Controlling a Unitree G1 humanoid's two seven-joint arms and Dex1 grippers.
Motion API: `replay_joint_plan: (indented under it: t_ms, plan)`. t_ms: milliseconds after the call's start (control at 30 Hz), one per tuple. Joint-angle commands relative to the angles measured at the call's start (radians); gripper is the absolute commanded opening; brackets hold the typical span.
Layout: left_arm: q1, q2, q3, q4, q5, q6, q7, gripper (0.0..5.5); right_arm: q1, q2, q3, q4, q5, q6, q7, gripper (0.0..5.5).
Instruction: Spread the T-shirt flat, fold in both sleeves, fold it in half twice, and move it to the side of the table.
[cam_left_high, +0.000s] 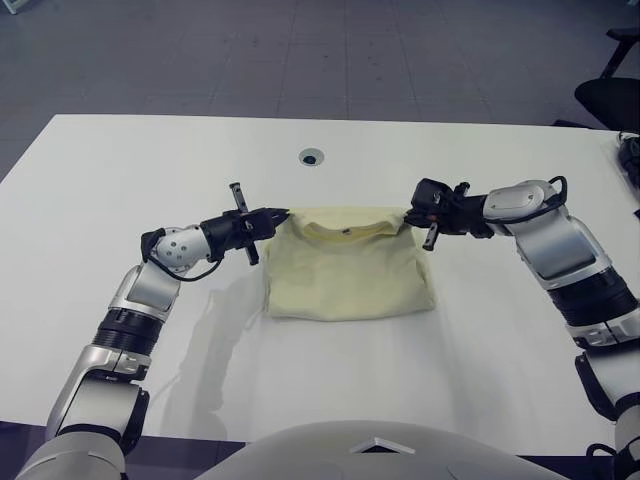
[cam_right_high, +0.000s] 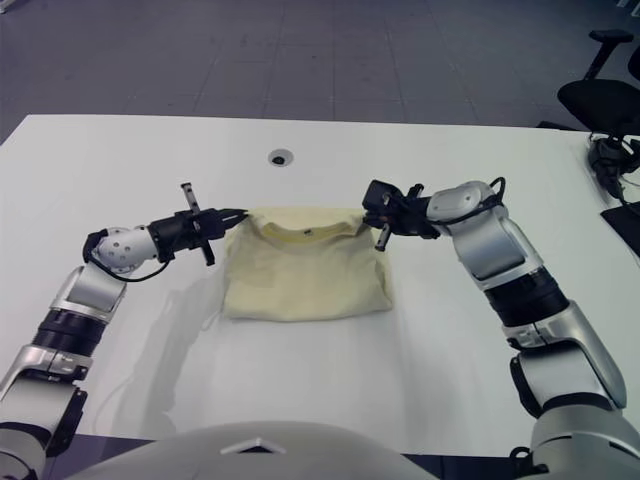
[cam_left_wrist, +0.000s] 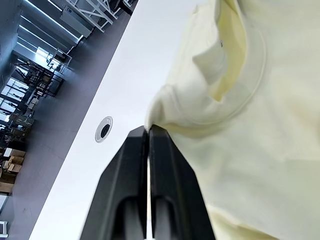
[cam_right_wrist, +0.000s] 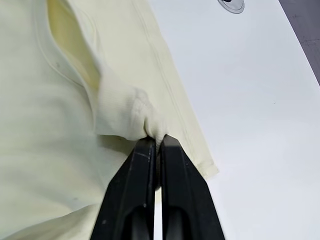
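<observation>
— Where is the shirt (cam_left_high: 345, 268) now?

— Mid-bench, a pale yellow, roughly square bundle with the collar at the far edge, on the near side of the cable hole (cam_left_high: 311, 156). The rest of the bench (cam_left_high: 120, 170) around it is white and smooth.

— How do you expect it to handle?

— Light and limp, I judge. It has no stiffness, so whatever I don't hold will sag and drag. It should slide easily on that top, and a thin pinch may slip out.

— Where do you hold it?

— At the two far corners. My left tool (cam_left_high: 283, 212) is clamped on a bunched fold at the left corner, and my right tool (cam_left_high: 409, 214) is clamped on a wad of cloth at the right one.

— And the arms?

— The left arm (cam_left_high: 150, 285) and right arm (cam_left_high: 560, 250) come in low from either side, elbows out, tools pointing at each other along the far edge.
</observation>
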Motion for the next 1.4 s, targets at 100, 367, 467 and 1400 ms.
replay_joint_plan:
  t_ms: [100, 367, 467, 1400]
  plan:
    - [-0.034, -0.051, -0.009, 0.070, 0.038, -0.037, 0.066, 0.00, -0.004, 0.057, -0.013, 0.060, -0.026, -0.006, -0.027, 0.00]
    - [-0.084, -0.112, -0.015, 0.209, 0.096, -0.077, 0.185, 0.00, 0.025, 0.090, -0.030, 0.114, -0.063, -0.077, -0.072, 0.00]
    - [-0.086, -0.131, -0.013, 0.242, 0.096, -0.068, 0.199, 0.00, 0.022, 0.104, -0.040, 0.142, -0.070, -0.077, -0.088, 0.00]
    - [-0.129, -0.184, 0.095, 0.272, 0.074, -0.097, 0.432, 3.34, 0.004, 0.289, -0.146, 0.417, -0.140, -0.257, -0.342, 3.28]
